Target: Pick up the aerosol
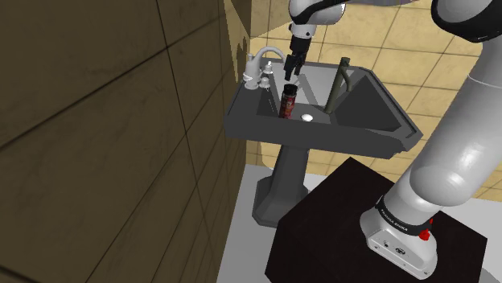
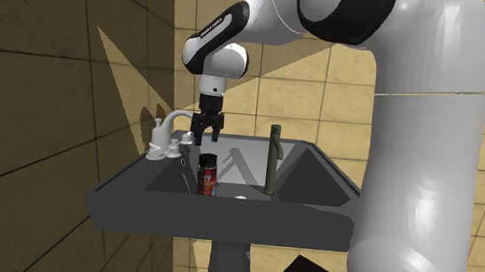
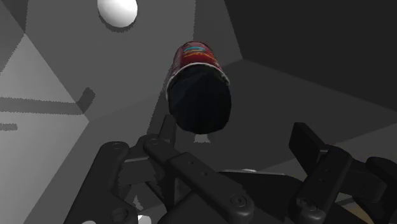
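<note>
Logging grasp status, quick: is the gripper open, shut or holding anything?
Gripper: open, jaws apart, holding nothing; the aerosol can stands under it, untouched.

aerosol (image 1: pixel 288 100) upright in sink (image 1: pixel 370 133), end effector (image 1: pixel 293 70) above

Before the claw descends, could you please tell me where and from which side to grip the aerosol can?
Grip the aerosol can around its black cap and upper body, coming straight down. It stands upright in the sink basin, whose walls would likely hinder a sideways approach, and its round body looks narrower than the open claw above it.
</note>
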`<state>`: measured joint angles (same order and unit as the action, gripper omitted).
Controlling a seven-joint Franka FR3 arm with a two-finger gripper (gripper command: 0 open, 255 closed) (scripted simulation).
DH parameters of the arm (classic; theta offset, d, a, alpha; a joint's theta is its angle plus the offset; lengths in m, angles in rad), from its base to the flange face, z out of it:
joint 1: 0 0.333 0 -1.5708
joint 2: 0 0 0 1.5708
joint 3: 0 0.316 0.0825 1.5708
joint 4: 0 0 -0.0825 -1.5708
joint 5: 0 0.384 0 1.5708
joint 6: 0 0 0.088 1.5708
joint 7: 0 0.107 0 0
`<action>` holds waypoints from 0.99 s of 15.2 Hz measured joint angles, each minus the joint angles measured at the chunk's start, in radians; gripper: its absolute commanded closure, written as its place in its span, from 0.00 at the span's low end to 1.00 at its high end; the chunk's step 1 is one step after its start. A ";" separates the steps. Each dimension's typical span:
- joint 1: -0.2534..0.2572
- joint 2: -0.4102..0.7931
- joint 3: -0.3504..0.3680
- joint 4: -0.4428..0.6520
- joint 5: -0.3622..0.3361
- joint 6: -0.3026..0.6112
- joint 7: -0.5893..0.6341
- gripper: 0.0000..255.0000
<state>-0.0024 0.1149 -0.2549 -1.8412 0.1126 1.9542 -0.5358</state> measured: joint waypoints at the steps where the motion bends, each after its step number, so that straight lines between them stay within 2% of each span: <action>1: -0.005 0.041 -0.001 0.035 0.011 -0.001 -0.015 0.00; 4: -0.018 0.135 0.001 0.116 0.037 -0.005 -0.048 0.00; 11: -0.022 0.182 0.006 0.083 0.053 0.071 -0.065 0.00; 12: -0.022 0.184 0.006 0.079 0.054 0.077 -0.067 1.00; 15: -0.023 0.184 0.006 0.077 0.055 0.081 -0.068 1.00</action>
<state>-0.0251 0.2984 -0.2487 -1.7642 0.1679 2.0357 -0.6038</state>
